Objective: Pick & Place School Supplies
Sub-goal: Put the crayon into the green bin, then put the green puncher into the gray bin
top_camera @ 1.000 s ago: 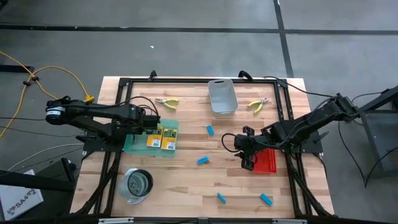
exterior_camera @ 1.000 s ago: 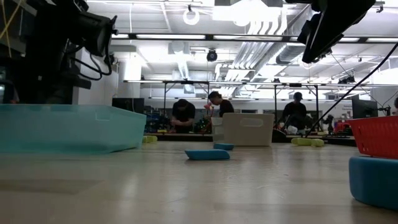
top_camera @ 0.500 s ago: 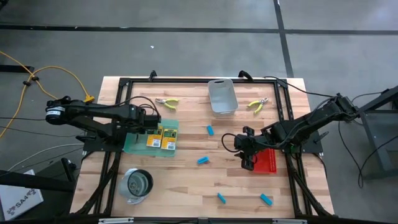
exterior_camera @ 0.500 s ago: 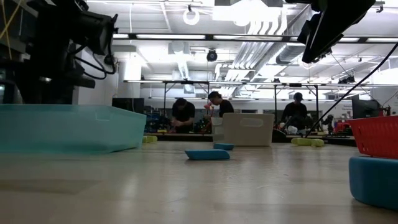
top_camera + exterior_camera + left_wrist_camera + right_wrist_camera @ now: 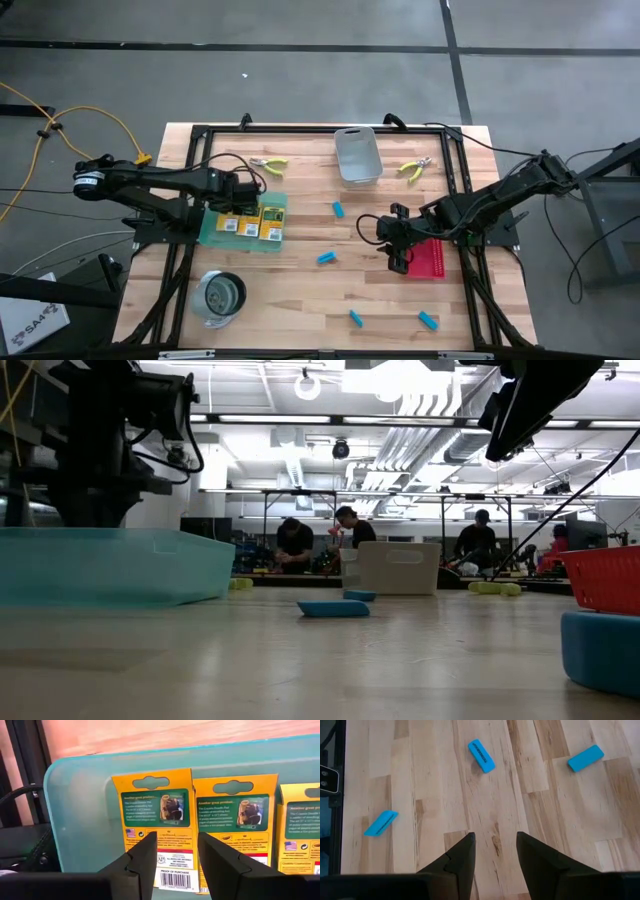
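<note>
Three yellow-and-green crayon boxes (image 5: 155, 815) (image 5: 250, 222) lie flat, side by side, in the green tray (image 5: 80, 810). My left gripper (image 5: 177, 847) (image 5: 238, 203) hangs open just above the leftmost box, pointing down, and holds nothing. Several light-blue blocks (image 5: 326, 258) (image 5: 481, 756) lie scattered on the wood. Two pliers (image 5: 268, 165) (image 5: 415, 168) lie near the far edge. My right gripper (image 5: 495, 850) (image 5: 388, 240) is open above bare wood, left of the red tray (image 5: 428, 258).
A grey bin (image 5: 357, 153) stands at the far middle of the table. A round metal cup (image 5: 220, 295) sits at the near left. In the low view, people show at benches in the room behind. Open wood lies between the blocks in the middle.
My left gripper has let go of a crayon box, which now lies flat in the green tray to the left of the other two. Its wrist has tipped and rolled a little above the tray.
</note>
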`<state>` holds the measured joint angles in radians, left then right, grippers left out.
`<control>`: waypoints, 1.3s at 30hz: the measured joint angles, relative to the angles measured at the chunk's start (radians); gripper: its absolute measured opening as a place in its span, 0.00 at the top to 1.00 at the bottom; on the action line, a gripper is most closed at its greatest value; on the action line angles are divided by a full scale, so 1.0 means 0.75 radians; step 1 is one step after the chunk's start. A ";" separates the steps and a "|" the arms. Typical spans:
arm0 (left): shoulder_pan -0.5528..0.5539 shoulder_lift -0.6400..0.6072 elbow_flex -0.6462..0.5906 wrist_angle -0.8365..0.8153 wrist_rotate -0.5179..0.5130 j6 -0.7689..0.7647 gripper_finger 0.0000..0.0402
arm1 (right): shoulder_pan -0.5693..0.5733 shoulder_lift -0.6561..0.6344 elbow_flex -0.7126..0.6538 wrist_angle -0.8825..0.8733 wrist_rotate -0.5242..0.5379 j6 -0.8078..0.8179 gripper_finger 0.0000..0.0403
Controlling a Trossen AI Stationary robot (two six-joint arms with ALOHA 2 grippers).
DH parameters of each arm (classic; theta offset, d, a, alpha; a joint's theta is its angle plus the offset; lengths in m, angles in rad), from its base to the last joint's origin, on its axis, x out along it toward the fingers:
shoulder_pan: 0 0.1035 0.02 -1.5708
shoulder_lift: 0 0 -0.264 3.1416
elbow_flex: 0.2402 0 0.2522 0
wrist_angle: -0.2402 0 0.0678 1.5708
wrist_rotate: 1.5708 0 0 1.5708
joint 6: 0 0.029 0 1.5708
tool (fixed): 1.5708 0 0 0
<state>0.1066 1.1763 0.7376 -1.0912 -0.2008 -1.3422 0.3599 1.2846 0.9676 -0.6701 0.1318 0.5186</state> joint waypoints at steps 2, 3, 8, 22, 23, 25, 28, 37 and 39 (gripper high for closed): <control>0.000 0.000 0.000 0.007 0.002 0.000 0.67 | 0.000 0.000 0.000 0.000 0.000 0.001 0.67; 0.000 0.000 0.000 0.020 0.009 0.004 0.67 | 0.000 0.000 0.000 0.000 0.000 0.001 0.67; -0.007 0.000 0.000 0.171 0.062 0.089 0.66 | 0.000 0.000 0.000 0.000 0.000 0.002 0.67; -0.010 0.000 -0.068 0.256 0.167 0.113 0.66 | 0.010 0.000 0.000 -0.001 -0.005 0.015 0.67; -0.010 0.000 -0.071 0.273 0.168 0.114 0.66 | 0.010 0.000 0.000 -0.001 -0.005 0.015 0.67; -0.010 0.000 -0.073 0.304 0.172 0.118 0.66 | 0.010 0.000 0.000 0.000 -0.005 0.015 0.67; -0.009 0.005 -0.073 0.324 0.174 0.129 0.66 | 0.010 0.000 0.001 0.000 -0.005 0.018 0.67; -0.003 0.219 -0.073 0.317 0.248 0.178 0.66 | 0.019 0.000 0.001 -0.002 -0.005 0.046 0.67; 0.006 0.250 -0.068 0.314 0.266 0.198 0.66 | 0.028 0.000 0.001 -0.001 -0.005 0.048 0.67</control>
<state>0.1112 1.3640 0.6862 -0.8559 -0.0011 -1.1936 0.3810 1.2846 0.9684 -0.6708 0.1282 0.5545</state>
